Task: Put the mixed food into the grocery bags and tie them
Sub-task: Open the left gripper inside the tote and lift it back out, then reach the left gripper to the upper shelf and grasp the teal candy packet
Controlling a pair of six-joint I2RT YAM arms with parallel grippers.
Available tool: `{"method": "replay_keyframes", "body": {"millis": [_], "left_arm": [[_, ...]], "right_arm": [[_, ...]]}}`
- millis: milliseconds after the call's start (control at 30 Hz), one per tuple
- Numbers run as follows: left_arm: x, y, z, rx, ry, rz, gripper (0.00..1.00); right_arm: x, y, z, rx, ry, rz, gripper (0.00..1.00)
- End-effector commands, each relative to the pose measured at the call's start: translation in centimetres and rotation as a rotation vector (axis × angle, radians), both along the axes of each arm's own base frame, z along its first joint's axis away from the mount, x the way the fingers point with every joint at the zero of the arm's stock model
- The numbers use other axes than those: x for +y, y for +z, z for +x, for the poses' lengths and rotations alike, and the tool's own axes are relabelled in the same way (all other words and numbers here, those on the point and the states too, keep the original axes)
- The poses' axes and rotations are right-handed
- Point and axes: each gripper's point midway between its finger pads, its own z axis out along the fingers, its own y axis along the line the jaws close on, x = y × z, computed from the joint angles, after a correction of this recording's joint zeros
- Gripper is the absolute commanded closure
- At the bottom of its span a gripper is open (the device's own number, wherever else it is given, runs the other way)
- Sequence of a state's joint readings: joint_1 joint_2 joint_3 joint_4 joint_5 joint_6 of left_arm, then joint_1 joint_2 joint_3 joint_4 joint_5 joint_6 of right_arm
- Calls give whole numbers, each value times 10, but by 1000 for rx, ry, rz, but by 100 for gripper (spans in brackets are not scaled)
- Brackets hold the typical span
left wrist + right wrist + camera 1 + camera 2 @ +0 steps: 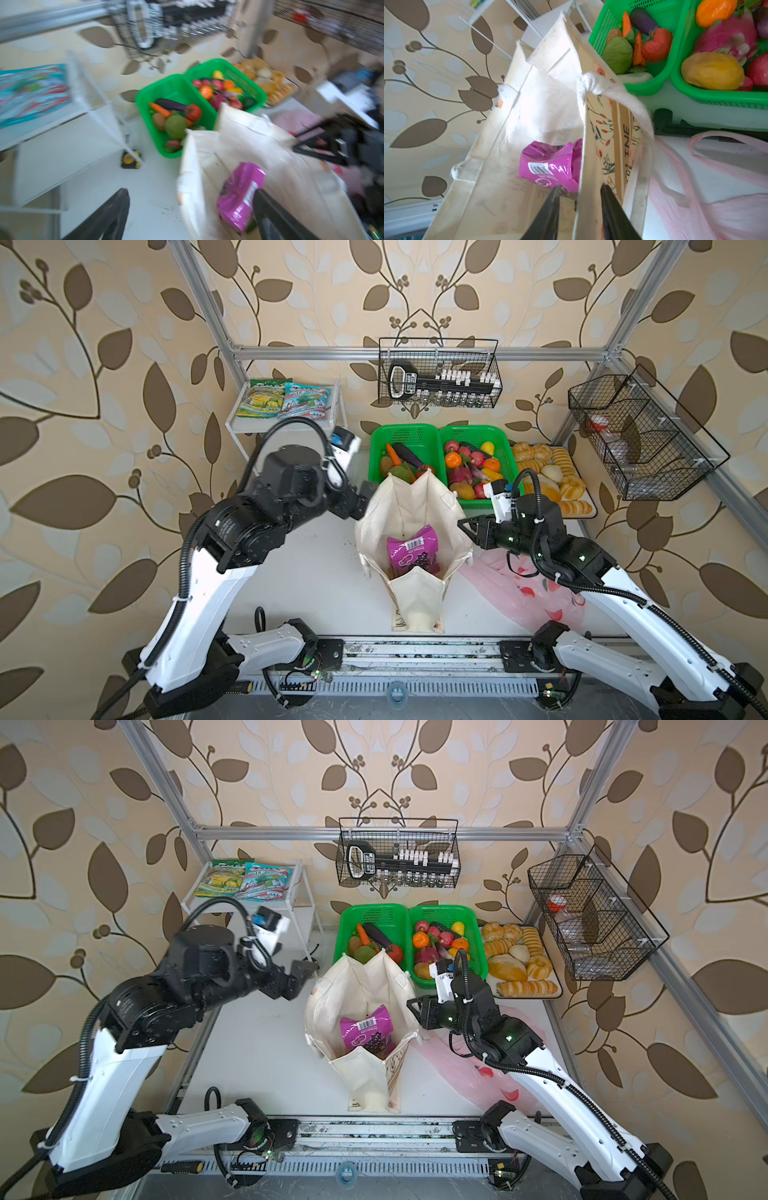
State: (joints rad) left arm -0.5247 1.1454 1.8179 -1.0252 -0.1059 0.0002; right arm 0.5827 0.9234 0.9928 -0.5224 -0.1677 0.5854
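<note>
Near the middle of the front edge of the table, the cream canvas tote stands upright with its mouth open. Its outer side carries leaf and flower print and brown letters that look like "TNE", with the rest folded out of sight. Inside it the purple grape-print packet leans crumpled, showing a white barcode label and text too small to read. The pink plastic bag lies flat against the tote's right side, partly covered by the right arm. The right gripper stands partly open astride the tote's right wall, one finger inside and one outside, with space on both sides of the cloth. The left gripper hovers beside the tote's left rim, spread wide and empty; its wrist view is badly blurred. Toward the back edge, a green basket holds the green cabbage, the red tomato and the half-hidden brown potato. At the back left corner, the teal mint packet lies on a white shelf; its print seems to read "MINT BLOSSOM".
</note>
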Motion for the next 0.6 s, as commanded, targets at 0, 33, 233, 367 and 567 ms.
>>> {"method": "replay_keyframes", "body": {"millis": [0,33,233,367,567], "left_arm": [[22,19,26,6,127,-161,7],[28,23,31,10,159,-180,6],[84,26,91,130,321,-488,7],[144,26,138,132,392,-900,13],[204,38,187,102,316,-1320,22]], "right_arm": [[3,13,-3,-41,18,29,55],[3,15,-3,-45,19,33,53],[-2,35,-8,-109,11,73,33],[-11,53,-13,-170,-8,98,28],[-25,60,-19,-203,-51,115,25]]}}
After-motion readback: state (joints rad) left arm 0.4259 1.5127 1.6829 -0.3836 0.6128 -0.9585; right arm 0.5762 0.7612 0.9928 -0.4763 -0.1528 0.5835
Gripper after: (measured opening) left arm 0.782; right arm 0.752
